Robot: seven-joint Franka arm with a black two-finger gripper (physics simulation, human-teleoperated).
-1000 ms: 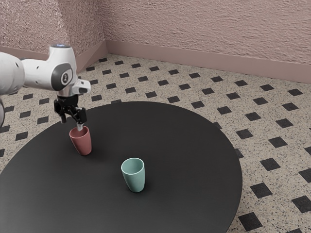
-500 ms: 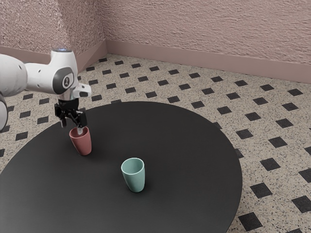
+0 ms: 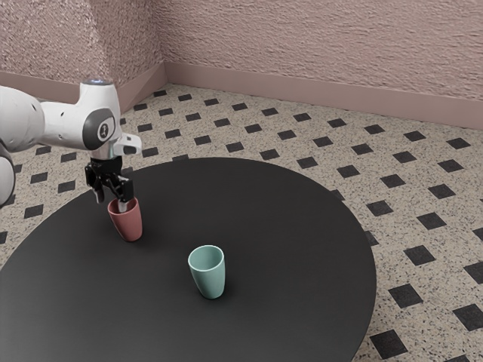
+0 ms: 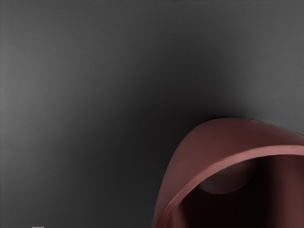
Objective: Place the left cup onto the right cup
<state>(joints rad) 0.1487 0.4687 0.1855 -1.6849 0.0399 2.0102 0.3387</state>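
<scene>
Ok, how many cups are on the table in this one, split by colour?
red cup: 1
teal cup: 1
Total: 2 cups

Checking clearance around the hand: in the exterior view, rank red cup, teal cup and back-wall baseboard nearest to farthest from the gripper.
1. The red cup, at the gripper.
2. The teal cup, apart, toward the exterior view's right.
3. The baseboard, beyond the table, along the back wall.
</scene>
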